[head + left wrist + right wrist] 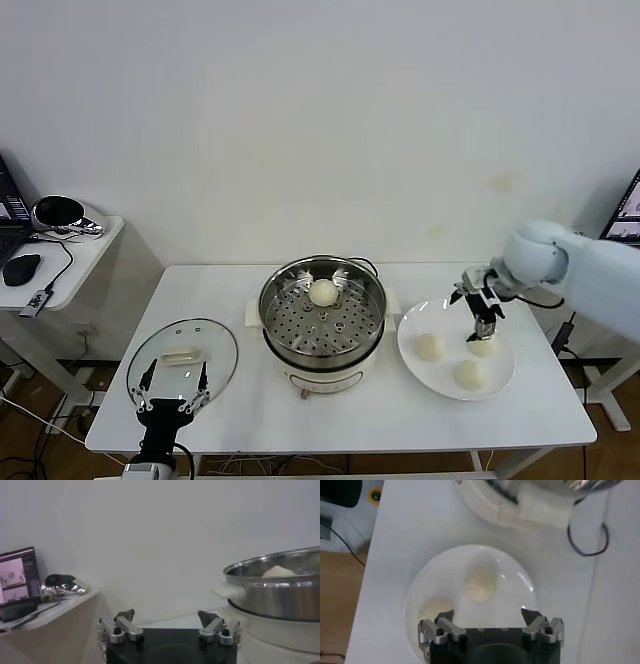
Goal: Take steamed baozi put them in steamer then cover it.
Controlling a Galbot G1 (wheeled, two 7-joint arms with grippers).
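Observation:
The steamer (322, 335) stands mid-table with one baozi (322, 292) on its perforated tray; it also shows in the left wrist view (280, 592) with that baozi (279, 571) in it. Three baozi (429, 346) (470, 373) (484, 346) lie on a white plate (408, 345) to its right. My right gripper (485, 325) hangs open just above the far right baozi. In the right wrist view the open gripper (487, 614) is over the plate (517, 595), with two baozi (481, 584) (436, 609) showing. The cover (183, 358) lies flat at the left. My left gripper (172, 398) (167, 615) is open beside it.
A side table (85, 250) at the left carries a mouse (20, 268), cables and a shiny object (58, 212). A black cable (587, 545) runs behind the steamer. A screen edge (628, 212) shows at the far right. The table's front edge is close to the left gripper.

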